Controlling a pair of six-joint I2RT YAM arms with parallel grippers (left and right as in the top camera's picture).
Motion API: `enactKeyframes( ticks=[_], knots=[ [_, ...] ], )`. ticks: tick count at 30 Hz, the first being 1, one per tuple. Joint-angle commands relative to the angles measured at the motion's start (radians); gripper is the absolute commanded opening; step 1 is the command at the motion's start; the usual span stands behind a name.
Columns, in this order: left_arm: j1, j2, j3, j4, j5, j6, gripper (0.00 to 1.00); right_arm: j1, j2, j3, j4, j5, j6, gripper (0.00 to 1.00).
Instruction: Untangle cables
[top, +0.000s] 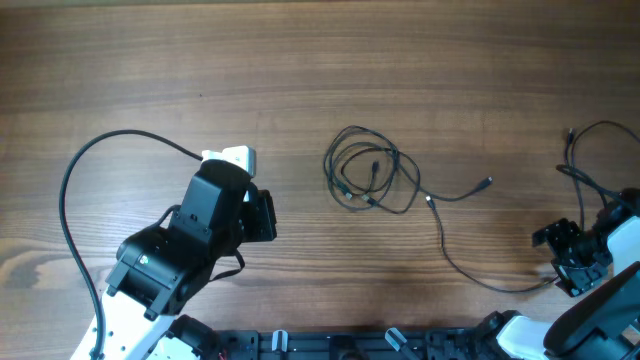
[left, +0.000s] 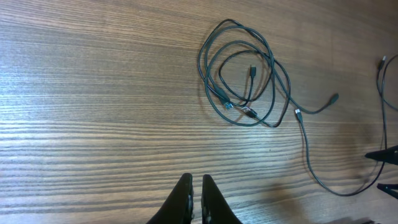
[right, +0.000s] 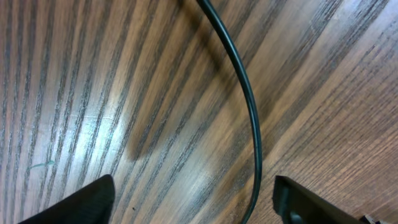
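Observation:
A tangle of thin dark cables (top: 370, 180) lies coiled at the table's middle, with loose connector ends. It also shows in the left wrist view (left: 242, 81). A separate long cable runs from beside the coil toward the front right. My left gripper (left: 195, 190) is shut and empty, hovering well left of the coil. My right gripper (top: 572, 262) is open and low over the table at that cable's far end. In the right wrist view the cable (right: 249, 106) passes between its spread fingers (right: 196, 202), nearer the right finger.
The table is brown wood. The left arm's own thick black cable (top: 75, 190) loops at the left. Another thin dark cable (top: 590, 160) lies at the far right edge, also seen in the left wrist view (left: 380, 78).

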Motion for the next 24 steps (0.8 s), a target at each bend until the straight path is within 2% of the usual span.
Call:
enactKeyframes(
  ticks=[1, 9, 11, 12, 14, 15, 16, 19, 24],
  knots=[
    [-0.003, 0.001, 0.009, 0.002, 0.015, 0.027, 0.07, 0.003, -0.013, -0.007, 0.003, 0.019, 0.006, 0.77],
    [-0.003, 0.001, 0.009, 0.002, 0.015, 0.026, 0.08, 0.003, -0.013, -0.097, 0.105, 0.000, 0.057, 0.77],
    [-0.003, 0.001, 0.009, 0.002, 0.015, 0.026, 0.08, 0.003, -0.013, -0.103, 0.115, 0.000, 0.057, 0.74],
    [-0.003, 0.001, 0.009, 0.002, 0.015, 0.026, 0.08, 0.003, -0.013, -0.103, 0.119, 0.000, 0.057, 0.70],
    [-0.003, 0.001, 0.009, 0.003, 0.015, 0.026, 0.08, 0.003, -0.013, -0.103, 0.132, 0.000, 0.054, 0.44],
    [-0.003, 0.001, 0.009, 0.003, 0.015, 0.026, 0.08, 0.003, -0.013, -0.103, 0.140, 0.000, 0.055, 0.22],
    [-0.003, 0.001, 0.009, 0.003, 0.015, 0.026, 0.08, 0.003, -0.013, -0.103, 0.150, -0.001, 0.055, 0.04],
    [-0.003, 0.001, 0.009, 0.003, 0.015, 0.026, 0.08, 0.003, -0.013, -0.102, 0.196, -0.039, 0.053, 0.04],
    [-0.003, 0.001, 0.009, 0.002, 0.015, 0.027, 0.09, 0.003, -0.014, 0.005, 0.233, -0.285, 0.002, 0.04]
  ],
)
